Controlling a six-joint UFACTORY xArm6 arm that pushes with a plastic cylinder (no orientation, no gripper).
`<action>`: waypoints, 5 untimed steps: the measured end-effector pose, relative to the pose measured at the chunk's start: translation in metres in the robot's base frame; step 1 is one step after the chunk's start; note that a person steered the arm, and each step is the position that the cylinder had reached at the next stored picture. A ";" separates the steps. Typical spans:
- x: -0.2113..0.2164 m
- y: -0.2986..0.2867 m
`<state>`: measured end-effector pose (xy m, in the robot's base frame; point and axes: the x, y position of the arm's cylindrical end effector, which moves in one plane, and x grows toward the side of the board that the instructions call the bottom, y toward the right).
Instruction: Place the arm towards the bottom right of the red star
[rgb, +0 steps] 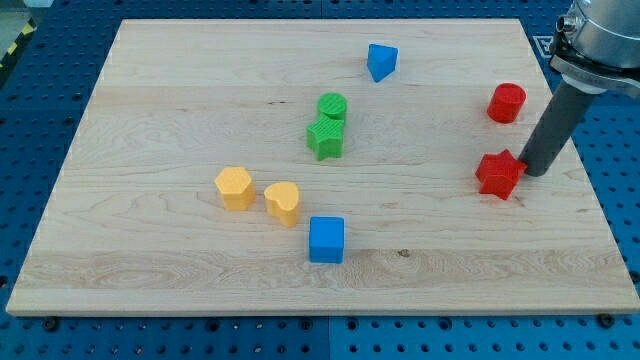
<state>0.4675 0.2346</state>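
Note:
The red star (498, 174) lies on the wooden board (200, 100) at the view's right, a little below the middle. My tip (532, 173) stands on the board just to the right of the red star, at about its height, touching or nearly touching its right edge. The dark rod rises from there up to the view's top right corner. A red cylinder (506, 103) stands above the star.
A blue triangular block (381, 61) lies near the top centre. A green cylinder (332, 107) touches a green star (326, 138) in the middle. A yellow hexagon (235, 188), a yellow rounded block (283, 203) and a blue cube (326, 240) lie lower left of centre.

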 end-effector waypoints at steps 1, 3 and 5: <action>0.000 0.000; 0.023 0.039; 0.043 0.052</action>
<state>0.5104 0.2865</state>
